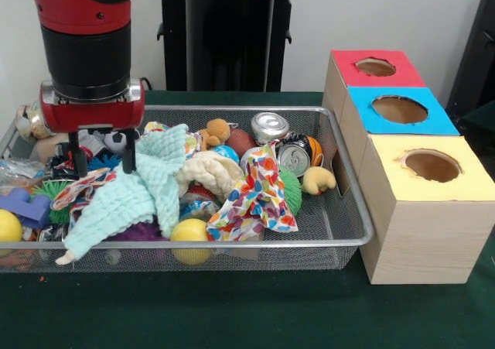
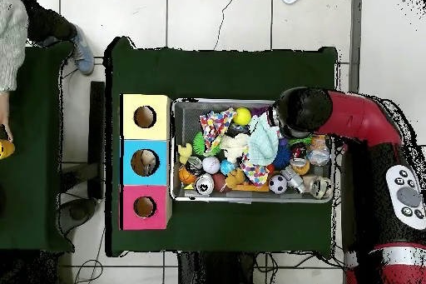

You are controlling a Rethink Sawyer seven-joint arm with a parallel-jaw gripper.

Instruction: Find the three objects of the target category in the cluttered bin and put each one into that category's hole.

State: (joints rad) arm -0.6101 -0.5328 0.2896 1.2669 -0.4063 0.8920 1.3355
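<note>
My gripper [image 1: 104, 159] hangs open over the left part of the wire bin [image 1: 255, 245], nothing between its fingers [image 1: 80, 160]. A mint green cloth [image 1: 147, 188] lies just right of it, below the right finger. Beside that are a cream cloth [image 1: 213, 171] and a multicoloured cloth [image 1: 259, 198]. Two silver cans [image 1: 269, 124] [image 1: 294, 159] sit toward the bin's far right. A yellow ball [image 1: 190, 233] rests at the front and a yellow duck [image 1: 318, 180] at the right. In the overhead view the arm's wrist [image 2: 299, 112] hides the gripper above the bin [image 2: 174, 131].
Three wooden boxes stand right of the bin, each with a round hole: red top [image 1: 376, 67], blue top [image 1: 400, 110], yellow top [image 1: 431, 165]. Overhead they are yellow [image 2: 145, 117], blue [image 2: 145, 162] and red [image 2: 145, 207]. A person's sleeve [image 2: 10, 31] and shoe [image 2: 81, 52] show at the left edge.
</note>
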